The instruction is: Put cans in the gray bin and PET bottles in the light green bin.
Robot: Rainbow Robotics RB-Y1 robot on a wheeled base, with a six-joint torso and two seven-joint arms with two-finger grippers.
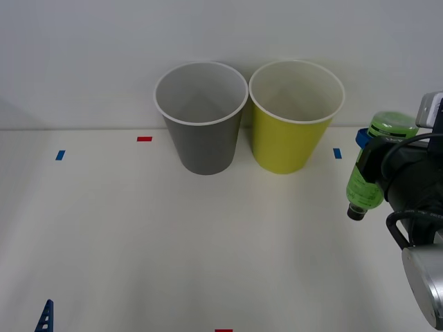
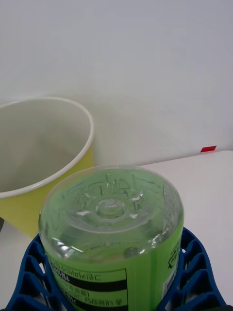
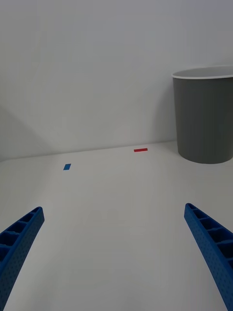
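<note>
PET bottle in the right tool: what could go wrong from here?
1. The right tool holds the PET bottle cap down, off to the side of the light green bin; an early release would probably drop it on the table.
2. The gray bin touches the green one, so overshooting could sort it wrongly.

The front view looks down from above the arms, with the gray bin (image 1: 201, 117) at 12 o'clock and the light green bin (image 1: 295, 114) at 1 o'clock. The right wrist view sits tight behind the PET bottle (image 2: 111, 233), sharing the light green bin (image 2: 43, 155). The left wrist view looks low across the table (image 3: 116, 233), sharing the gray bin (image 3: 204, 116).
</note>
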